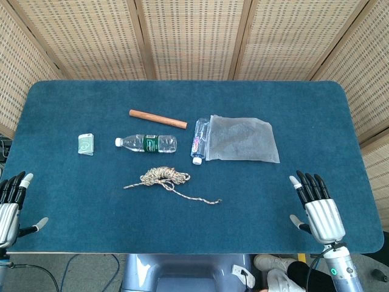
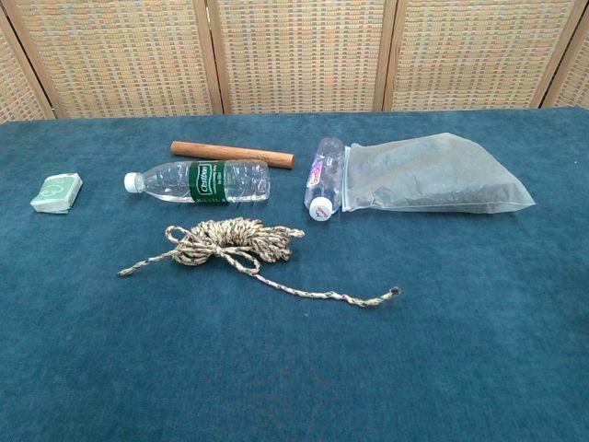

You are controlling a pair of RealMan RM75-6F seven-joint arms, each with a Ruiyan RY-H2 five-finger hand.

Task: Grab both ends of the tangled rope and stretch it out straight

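Both hands apart from rope (image 1: 165,179)

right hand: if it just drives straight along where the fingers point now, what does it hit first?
Probably nothing. The right hand points its fingers up-table, slightly left, and that line looks like bare table, passing right of the plastic bag. Depth is uncertain from the head view; the chest view doesn't show the hand.

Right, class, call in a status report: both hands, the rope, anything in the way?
Left robot hand and right robot hand open, at near table edge. Rope bundled mid-table, both ends free. Green-label bottle just behind rope.
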